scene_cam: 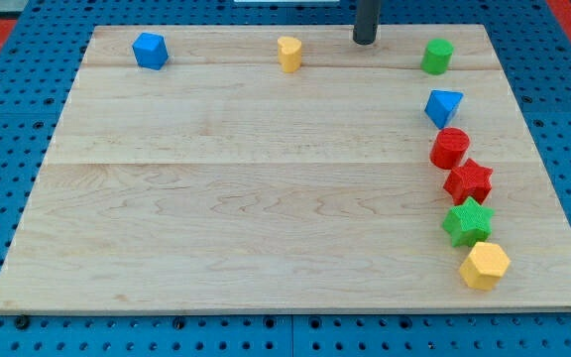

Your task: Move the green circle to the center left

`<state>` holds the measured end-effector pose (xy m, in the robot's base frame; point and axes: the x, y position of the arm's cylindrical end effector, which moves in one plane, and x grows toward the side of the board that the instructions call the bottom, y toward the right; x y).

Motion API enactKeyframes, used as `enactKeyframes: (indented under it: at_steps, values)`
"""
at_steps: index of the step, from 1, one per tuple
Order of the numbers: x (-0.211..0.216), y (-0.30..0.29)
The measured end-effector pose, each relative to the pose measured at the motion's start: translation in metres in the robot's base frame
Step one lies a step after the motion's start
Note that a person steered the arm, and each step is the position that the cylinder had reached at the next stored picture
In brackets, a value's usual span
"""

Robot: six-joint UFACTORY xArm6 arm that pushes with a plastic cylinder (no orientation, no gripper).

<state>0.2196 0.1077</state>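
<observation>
The green circle (437, 56) sits near the board's top-right corner, well apart from the center left where it is to go, so almost the whole width of the wooden board (266, 198) lies ahead of it. Left of the green circle, at the top edge and near but not touching, stands my tip (365, 41); it is a bare rod with no pincer to open or close, so nothing is gripped. From that side a push would drive the green circle rightward, the wrong way; I judge the tip must first get round to its right.

Just below the green circle, the blue block (444, 106) heads a column running down the right side: the red circle (450, 148), red star (469, 181), green star (467, 222) and yellow hexagon (485, 265), crowded closely. Farther left of the green circle along the top are the yellow block (288, 54) and the blue cube (150, 51), both close to a leftward path.
</observation>
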Motion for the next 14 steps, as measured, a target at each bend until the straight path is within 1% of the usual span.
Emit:
enactKeyframes:
  at_steps: [1,2,3,4,5,6,7,8,9,10,11,12,13,14]
  values:
    - [0.0,0.0]
    - [-0.005,0.023]
    - [0.0,0.053]
    - [-0.003,0.123]
    - [0.025,0.121]
    - [0.054,0.028]
    - [0.077,-0.029]
    - [0.081,0.027]
    - [0.12,-0.013]
    - [0.132,-0.114]
    - [0.134,-0.09]
    - [0.162,-0.094]
    - [0.175,-0.2]
    - [0.178,-0.282]
